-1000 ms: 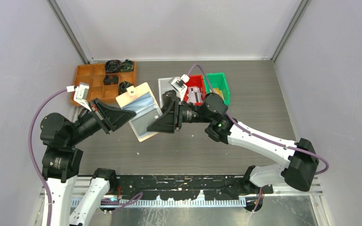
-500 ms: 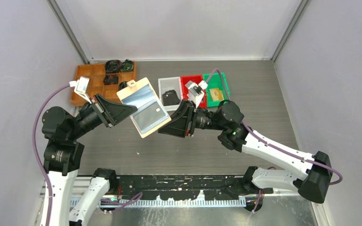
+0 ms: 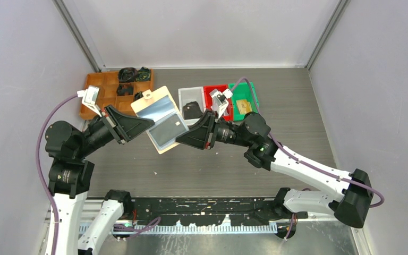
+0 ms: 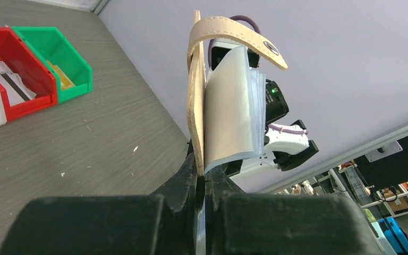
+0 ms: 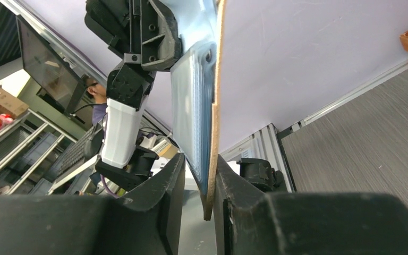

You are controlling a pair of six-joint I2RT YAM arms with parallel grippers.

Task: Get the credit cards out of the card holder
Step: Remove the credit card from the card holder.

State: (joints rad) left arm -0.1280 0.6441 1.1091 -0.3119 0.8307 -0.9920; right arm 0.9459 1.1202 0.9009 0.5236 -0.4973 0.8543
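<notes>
now my left pincer (image 3: 150,122) clamps the card holder (image 3: 160,110) by its left end, and my right pincer (image 3: 180,139) straddles its right end; i cannot tell if it squeezes.

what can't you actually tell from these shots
- How many credit cards the card holder has: edge-on in both wrist views, too small in top view.
- Whether the right gripper pinches one: right wrist view, fingers straddle the holder's edge, contact unclear.
- Dark item in the white bin: too small, top view.
</notes>
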